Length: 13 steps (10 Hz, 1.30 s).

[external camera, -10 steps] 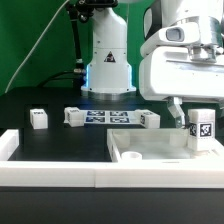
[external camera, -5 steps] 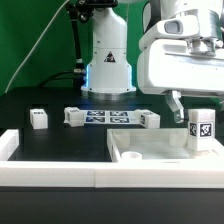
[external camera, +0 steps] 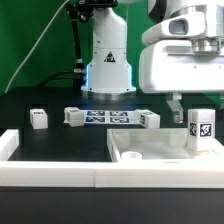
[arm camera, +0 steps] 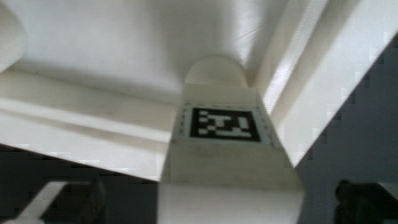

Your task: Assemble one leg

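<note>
A white leg point(external camera: 203, 127) with a black-and-white tag stands upright at the right end of the white tray-like tabletop point(external camera: 150, 152). My gripper point(external camera: 192, 108) hangs just above the leg, open, with one dark finger point(external camera: 177, 106) showing on the exterior view's left of the leg's top. In the wrist view the leg point(arm camera: 222, 130) runs up the middle between my two dark fingertips point(arm camera: 50, 202), which stand apart from its sides; the gripper point(arm camera: 214, 208) holds nothing. The tabletop's inner wall point(arm camera: 107, 60) lies beyond the leg.
Three more small white legs lie on the black table: one point(external camera: 38, 119), a second point(external camera: 74, 116) and a third point(external camera: 148, 119). The marker board point(external camera: 110, 117) lies between the last two. White border bars point(external camera: 50, 172) run along the front. The robot's base point(external camera: 108, 60) stands behind.
My gripper has risen a little over the last second. The leg has stayed standing in the same place on the tabletop.
</note>
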Motion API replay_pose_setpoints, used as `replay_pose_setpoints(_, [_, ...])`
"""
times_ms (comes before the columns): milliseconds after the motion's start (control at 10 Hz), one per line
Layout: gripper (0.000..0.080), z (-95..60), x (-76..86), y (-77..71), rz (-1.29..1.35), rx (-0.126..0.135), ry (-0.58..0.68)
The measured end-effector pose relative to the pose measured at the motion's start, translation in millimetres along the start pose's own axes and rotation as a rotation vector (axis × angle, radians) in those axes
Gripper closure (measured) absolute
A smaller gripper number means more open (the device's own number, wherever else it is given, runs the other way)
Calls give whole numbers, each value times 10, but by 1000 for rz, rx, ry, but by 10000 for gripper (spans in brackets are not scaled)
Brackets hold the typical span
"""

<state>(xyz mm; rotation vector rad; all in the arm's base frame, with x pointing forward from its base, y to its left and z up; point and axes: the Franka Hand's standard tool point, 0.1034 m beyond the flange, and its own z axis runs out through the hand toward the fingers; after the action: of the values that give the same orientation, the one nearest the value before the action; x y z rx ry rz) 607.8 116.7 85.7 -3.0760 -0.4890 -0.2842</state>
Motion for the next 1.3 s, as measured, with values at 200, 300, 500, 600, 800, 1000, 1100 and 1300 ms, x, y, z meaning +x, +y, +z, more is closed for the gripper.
replay_pose_setpoints(200, [150,-16,-23,-55,12,38,-171])
replay_pose_setpoints(300, [150,-9,46,-16,10,28,-129])
replay_pose_setpoints(500, [150,6,26,-6,14,28,-132])
replay_pose_setpoints(600, [150,7,25,-5,14,28,-132])
replay_pose_setpoints(800, [150,8,26,12,14,27,-129])
replay_pose_setpoints(1000, [150,11,24,54,19,24,-123])
replay_pose_setpoints(1100, [261,11,24,54,19,24,-123])
replay_pose_setpoints(1300, [415,11,24,55,20,24,-123])
